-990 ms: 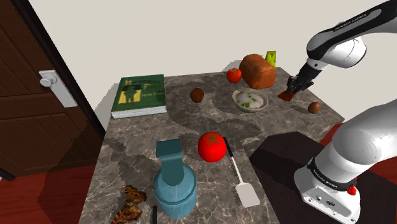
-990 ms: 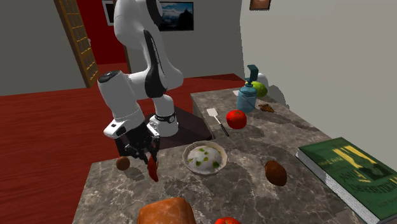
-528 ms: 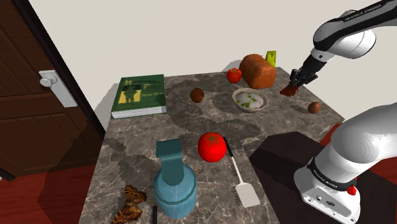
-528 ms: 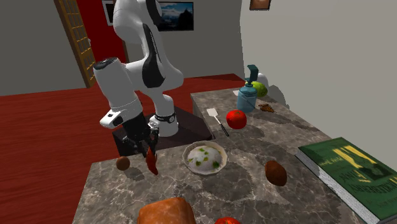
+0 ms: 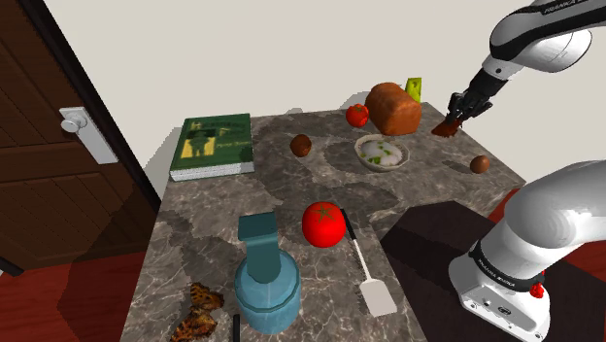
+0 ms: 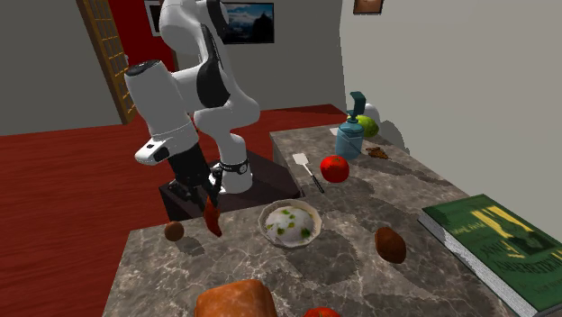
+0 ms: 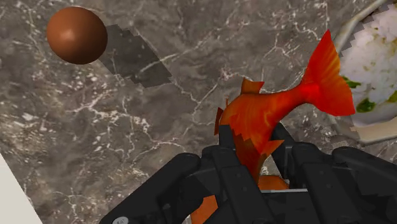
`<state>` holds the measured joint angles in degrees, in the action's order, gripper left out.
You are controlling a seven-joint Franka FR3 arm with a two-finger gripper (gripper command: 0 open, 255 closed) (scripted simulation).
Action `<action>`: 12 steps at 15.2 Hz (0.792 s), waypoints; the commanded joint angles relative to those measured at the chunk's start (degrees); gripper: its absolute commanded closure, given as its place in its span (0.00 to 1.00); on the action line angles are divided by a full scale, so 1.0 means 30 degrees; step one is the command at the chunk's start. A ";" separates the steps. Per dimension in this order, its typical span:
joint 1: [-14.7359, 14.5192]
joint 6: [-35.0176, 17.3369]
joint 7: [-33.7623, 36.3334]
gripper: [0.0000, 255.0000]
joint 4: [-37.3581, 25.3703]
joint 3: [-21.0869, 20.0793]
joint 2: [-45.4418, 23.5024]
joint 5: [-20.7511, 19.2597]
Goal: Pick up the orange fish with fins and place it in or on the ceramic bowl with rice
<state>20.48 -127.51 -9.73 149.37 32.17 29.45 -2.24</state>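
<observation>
Between the fingers [image 7: 224,167], the orange fish [image 7: 270,114] hangs clear of the bench [image 7: 146,121]: picked up, not yet delivered.

The fingers are clamped on the fish's body, and its tail fans out towards the bowl of rice [image 5: 384,167], which sits on the bench just beside and below it. A brown ball [image 7: 76,35] lies on the other side, apart from both. To my eye the grab is done and the carry is what's in hand. Next it wants a short sideways shift to bring the fish squarely over the rice. Then comes a gentle drop before the fingers let go, minding the bowl's rim and the brown loaf [image 5: 393,107] close behind.
</observation>
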 commanded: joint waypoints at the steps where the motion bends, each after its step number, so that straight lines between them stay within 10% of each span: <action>1: 0.0072 0.0631 0.0227 1.00 -0.0326 -0.0227 0.0321 -0.0068; 12: -0.0592 0.1835 0.2602 1.00 -0.0951 -0.2327 0.1104 0.0493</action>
<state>19.70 -121.20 -3.68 146.40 26.57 33.29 -1.59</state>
